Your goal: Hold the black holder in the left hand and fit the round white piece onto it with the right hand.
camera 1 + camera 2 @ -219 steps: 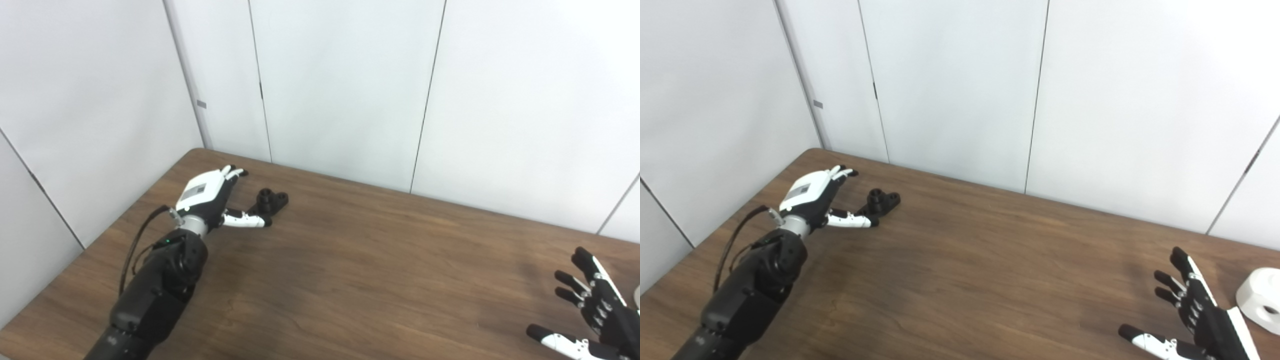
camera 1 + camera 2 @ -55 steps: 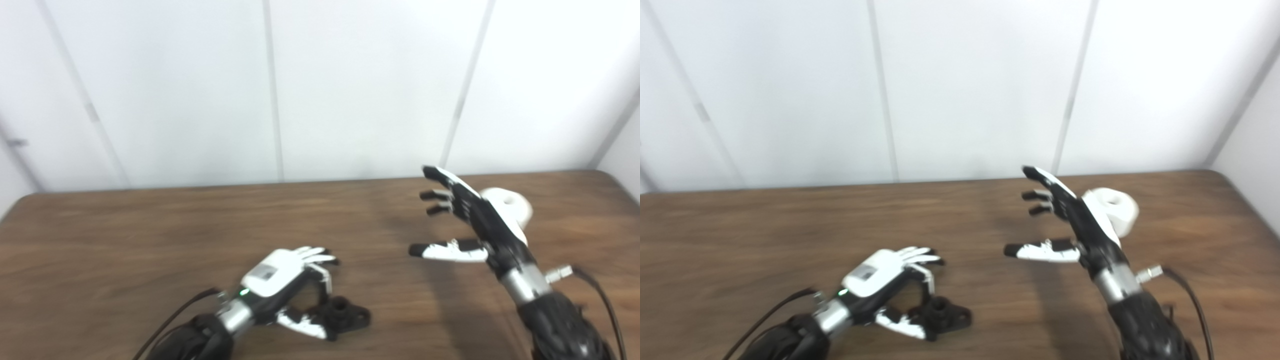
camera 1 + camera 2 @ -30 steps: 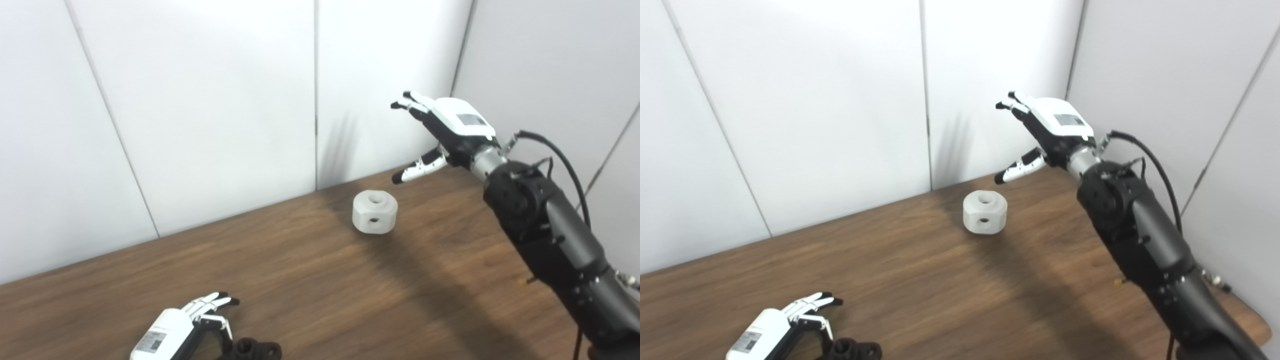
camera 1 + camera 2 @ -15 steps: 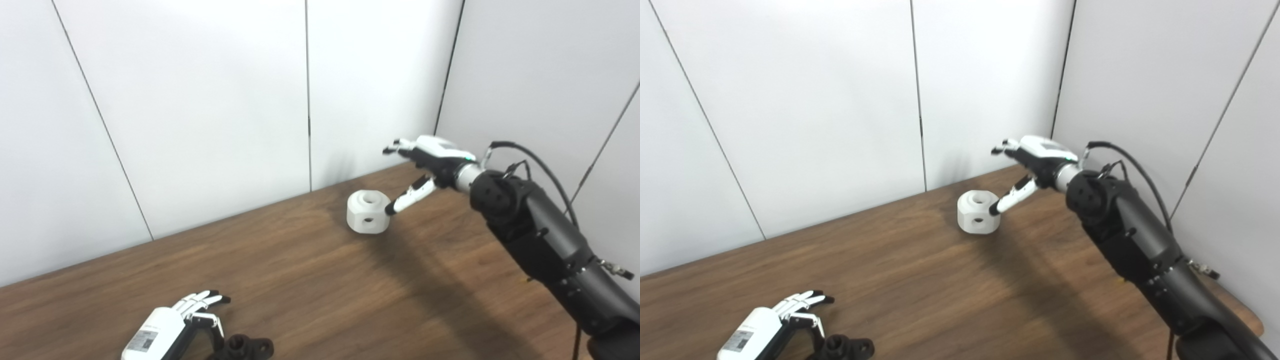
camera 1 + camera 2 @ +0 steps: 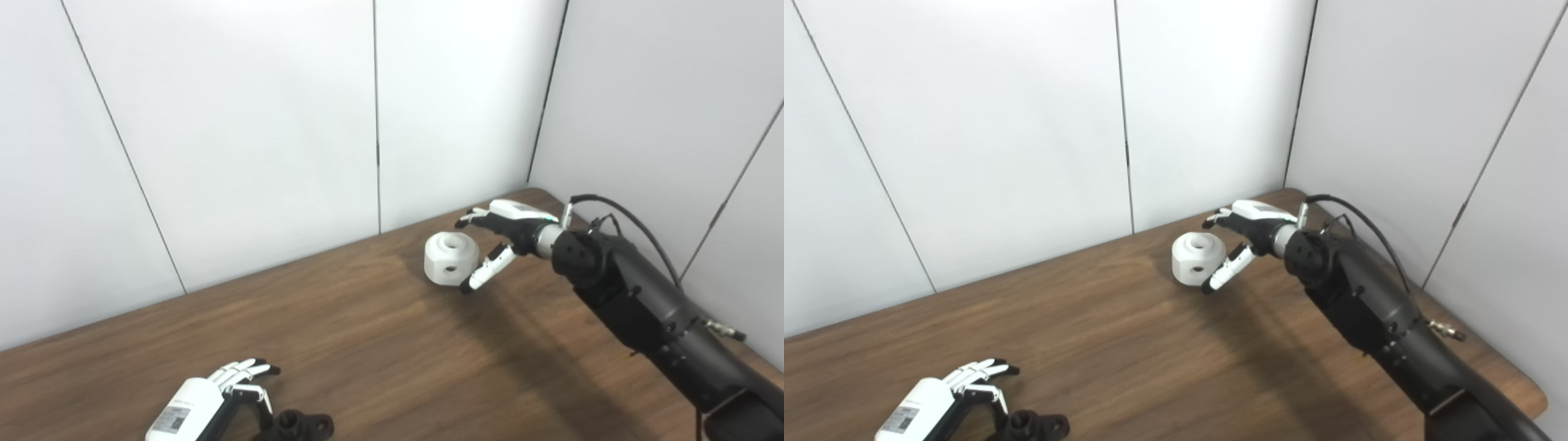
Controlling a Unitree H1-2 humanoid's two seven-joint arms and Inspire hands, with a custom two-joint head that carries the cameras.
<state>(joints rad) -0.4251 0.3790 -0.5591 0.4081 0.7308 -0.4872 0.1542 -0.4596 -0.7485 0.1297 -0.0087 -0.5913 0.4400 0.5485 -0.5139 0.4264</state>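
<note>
A dark brown wooden table point(image 5: 367, 343) stands in a corner formed by plain white wall panels point(image 5: 245, 122).

Near the table's far right corner, close to the far edge, sits the round white piece point(image 5: 451, 258). It is a squat, faceted cylinder resting flat, with 1 round hole in its top face and 1 smaller hole in the side facing the camera.

The right hand point(image 5: 499, 236) reaches toward this piece from the right, on a long black arm point(image 5: 649, 312) that comes up from the table's near right corner. The hand is open and holds nothing. Its fingers point(image 5: 470, 218) spread above and behind the piece's right side, and its thumb point(image 5: 484, 274) points down just beside the piece's near right side. Whether the thumb actually touches the piece cannot be told. The piece is still resting on the table.

At the table's near edge, left of center, the left hand point(image 5: 937, 398) lies low over the table, partly cut off by the bottom of the picture. Its fingers curl down around the black holder point(image 5: 1032, 425), a small dark part with a round socket facing up. The holder sits on the table, and whether the hand grips it firmly cannot be told.

The 2 hands are well apart.
</note>
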